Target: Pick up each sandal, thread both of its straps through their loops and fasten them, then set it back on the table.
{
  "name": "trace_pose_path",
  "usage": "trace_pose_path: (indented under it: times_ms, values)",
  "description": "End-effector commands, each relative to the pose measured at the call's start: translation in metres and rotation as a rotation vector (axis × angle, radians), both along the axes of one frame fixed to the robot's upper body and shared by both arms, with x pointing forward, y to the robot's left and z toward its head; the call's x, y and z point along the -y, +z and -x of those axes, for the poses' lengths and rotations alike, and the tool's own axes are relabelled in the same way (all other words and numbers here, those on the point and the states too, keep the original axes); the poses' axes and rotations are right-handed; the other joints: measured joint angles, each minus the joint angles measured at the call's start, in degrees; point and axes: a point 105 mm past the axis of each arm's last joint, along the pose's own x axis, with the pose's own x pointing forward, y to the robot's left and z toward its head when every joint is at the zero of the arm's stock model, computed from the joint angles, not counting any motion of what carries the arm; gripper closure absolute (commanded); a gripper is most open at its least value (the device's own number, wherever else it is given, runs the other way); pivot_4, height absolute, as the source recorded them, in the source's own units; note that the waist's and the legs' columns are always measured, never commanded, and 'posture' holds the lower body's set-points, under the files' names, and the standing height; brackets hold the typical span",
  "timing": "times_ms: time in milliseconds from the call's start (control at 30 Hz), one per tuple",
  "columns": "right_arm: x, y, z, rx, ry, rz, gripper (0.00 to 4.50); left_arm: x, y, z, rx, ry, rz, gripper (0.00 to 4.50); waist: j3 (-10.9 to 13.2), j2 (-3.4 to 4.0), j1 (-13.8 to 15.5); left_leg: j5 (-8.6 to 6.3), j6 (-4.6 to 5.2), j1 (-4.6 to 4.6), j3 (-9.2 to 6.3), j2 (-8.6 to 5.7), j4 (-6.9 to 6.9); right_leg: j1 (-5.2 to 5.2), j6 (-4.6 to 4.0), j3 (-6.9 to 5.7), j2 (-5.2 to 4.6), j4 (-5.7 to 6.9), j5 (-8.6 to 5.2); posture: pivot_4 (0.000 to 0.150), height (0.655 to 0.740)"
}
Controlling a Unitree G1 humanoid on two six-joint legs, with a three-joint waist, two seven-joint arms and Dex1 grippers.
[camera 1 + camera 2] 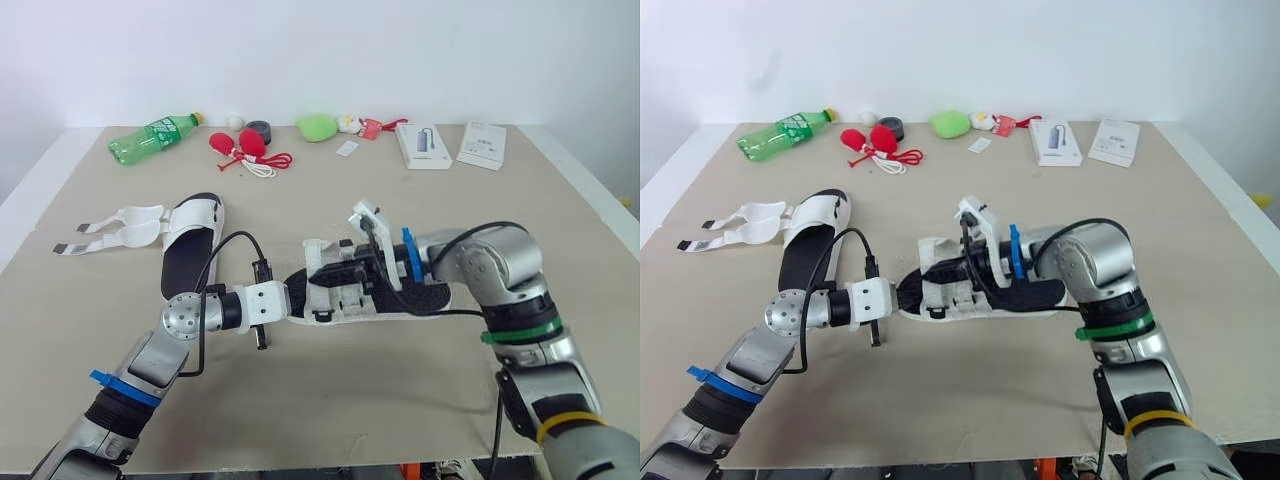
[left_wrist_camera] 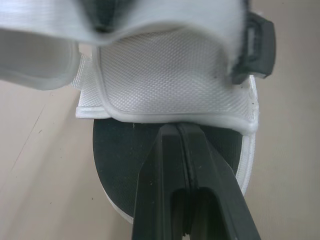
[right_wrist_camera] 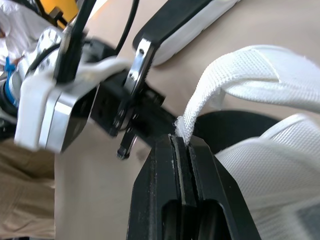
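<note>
White-strapped sandal with black footbed lying flat at centre of beige desk, long axis across the robot. Right jaws clamped on free end of white woven strap, arched above the footbed. Left jaws pressed together at opposite end of the sandal, tips touching rim of white mesh flap over the footbed; grip on flap not verifiable. Second matching sandal well apart toward robot's left, flat on desk, loose straps spread open beside it. Along far edge: green plastic bottle, red bulb-shaped items, black tape roll, green rounded soft object, white flat boxes.
</note>
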Motion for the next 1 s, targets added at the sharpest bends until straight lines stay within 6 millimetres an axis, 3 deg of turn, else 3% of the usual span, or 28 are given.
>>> trace_pose_path:
  times_ms: [33,233,367,500,1000]
  values:
    - [0.002,-0.004,0.012,0.017,0.024,0.023,4.43,-0.008,-0.031,0.004,-0.112,0.025,-0.085,4.5,0.0,0.01,0.0,-0.01,-0.01,0.0,-0.01,0.0,0.0,0.01,0.01,0.0,0.01,0.0,-0.02,0.15,0.74]
    - [0.007,-0.01,0.001,0.137,-0.025,0.058,4.43,-0.005,-0.031,0.006,-0.139,0.003,-0.066,4.5,0.0,-0.02,0.0,-0.01,-0.01,0.01,-0.03,-0.02,0.01,0.04,0.02,0.0,0.0,-0.01,-0.03,0.15,0.74]
    - [0.004,-0.004,-0.016,0.223,-0.072,0.038,4.43,-0.004,-0.03,0.005,-0.14,-0.004,-0.069,4.5,0.0,-0.03,0.0,-0.01,-0.01,0.02,-0.02,-0.02,0.01,0.03,0.02,0.0,0.01,0.0,-0.03,0.15,0.74]
    - [-0.002,0.0,-0.019,0.26,-0.052,0.017,4.43,-0.004,-0.031,0.005,-0.143,-0.01,-0.071,4.5,0.0,-0.02,0.0,-0.01,-0.01,0.02,-0.03,-0.03,0.01,0.05,0.04,0.0,0.01,0.0,-0.03,0.15,0.74]
    - [-0.005,-0.014,0.01,0.294,0.073,0.049,4.43,-0.006,-0.032,0.007,-0.146,0.0,-0.073,4.5,0.0,-0.02,0.0,-0.02,-0.01,0.02,-0.07,-0.01,-0.01,0.05,0.02,0.0,0.06,0.01,-0.06,0.15,0.74]
